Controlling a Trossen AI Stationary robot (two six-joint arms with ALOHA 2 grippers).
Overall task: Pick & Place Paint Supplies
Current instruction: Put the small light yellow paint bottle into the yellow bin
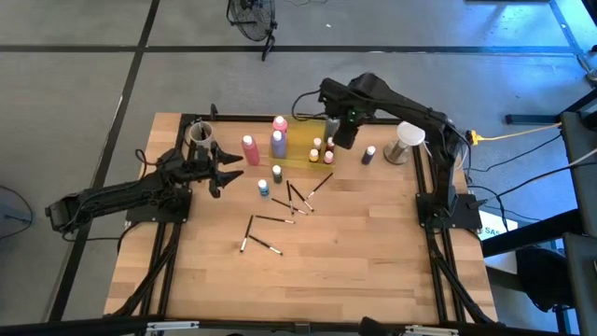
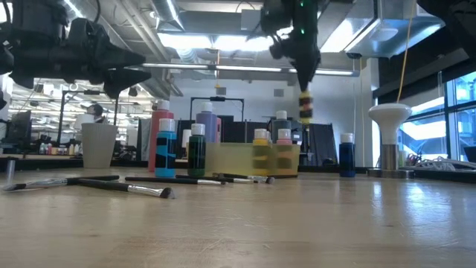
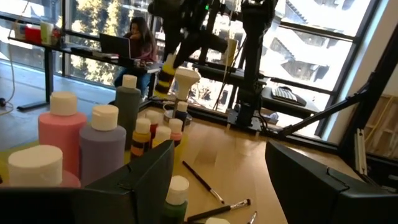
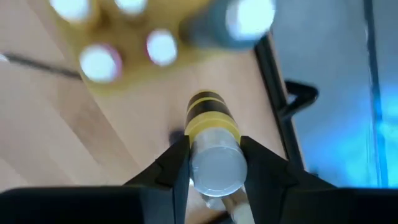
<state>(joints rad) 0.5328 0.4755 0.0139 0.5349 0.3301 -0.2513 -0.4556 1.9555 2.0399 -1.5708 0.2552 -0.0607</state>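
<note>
Right gripper (image 4: pixel 214 163) clamps yellow paint bottle (image 4: pixel 211 127) above tray (image 1: pixel 308 140).

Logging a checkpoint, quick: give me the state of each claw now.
Left claw: open, holding nothing, raised near the pale cup.
Right claw: shut on a yellow paint bottle, raised above the yellow tray.
</note>
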